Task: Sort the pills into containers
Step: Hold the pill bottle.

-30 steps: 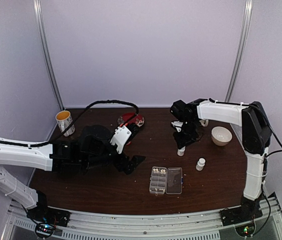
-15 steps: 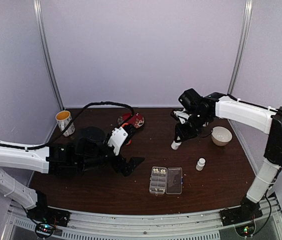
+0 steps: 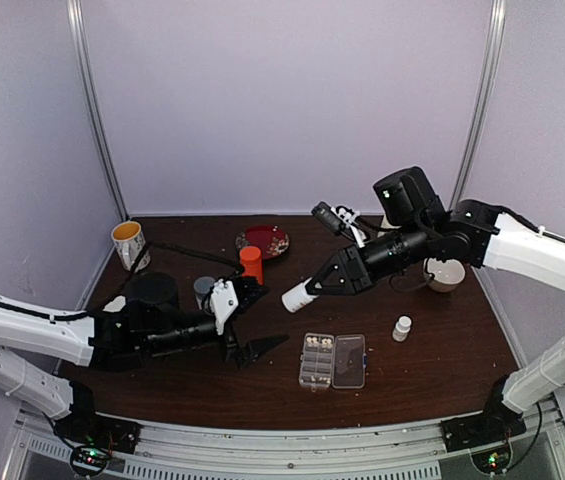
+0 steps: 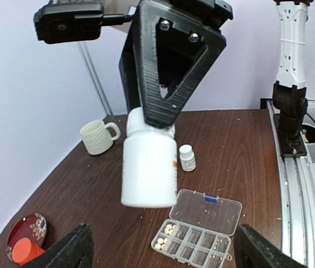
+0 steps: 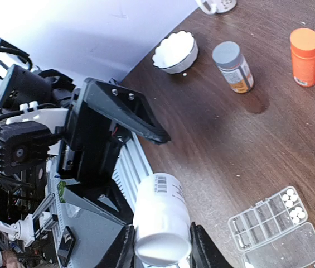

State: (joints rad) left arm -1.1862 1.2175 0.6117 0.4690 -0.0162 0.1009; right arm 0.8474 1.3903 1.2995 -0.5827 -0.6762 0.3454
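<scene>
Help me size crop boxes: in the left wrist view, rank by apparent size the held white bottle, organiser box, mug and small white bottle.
Largest: held white bottle and organiser box: alike, bottle nearer camera, so unranked.
Then mug.
Smallest: small white bottle.

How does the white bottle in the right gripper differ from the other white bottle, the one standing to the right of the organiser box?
The held white bottle is clamped in the right gripper; the standing white bottle is free, with no gripper near it. The held white bottle hangs tilted in the air above the table; the standing white bottle rests upright on it. What they share: both are small and white.
</scene>
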